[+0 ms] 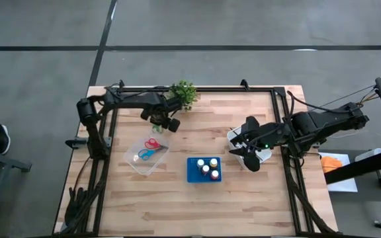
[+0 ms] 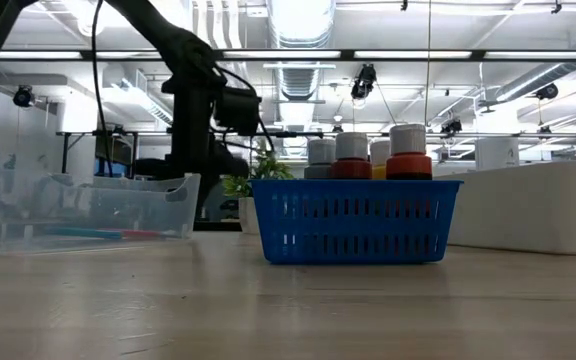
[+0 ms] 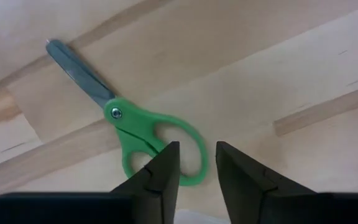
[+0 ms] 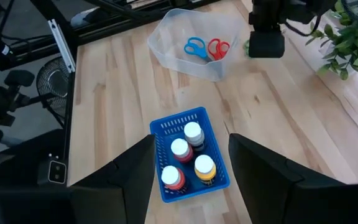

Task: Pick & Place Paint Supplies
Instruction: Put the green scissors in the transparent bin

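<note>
Over the green scissors: the left claw (image 3: 196,165) is held low above the table (image 1: 243,198), near the plant (image 1: 184,92); its fingers stand a little apart with nothing between them, one tip over a handle loop.
Green scissors (image 3: 135,127): seen lying flat on the wood, blades shut, not yet gripped.
Clear bin (image 1: 147,153): just beside the left claw; blue scissors (image 1: 144,155) and red scissors (image 1: 152,143) are already laid inside.
Blue basket (image 1: 204,170): four bottles (image 1: 206,167) are stood upright in it, at mid-table.
Right claw (image 4: 191,180): held high at the table's right side, fingers well apart, empty, looking down on the basket.
White tray (image 1: 264,156): partly hidden under the right arm; its contents cannot be told.
Done: two scissors and four bottles are judged placed.
Left: the green scissors remain to be gripped and carried to the bin; no brushes are made out.
</note>
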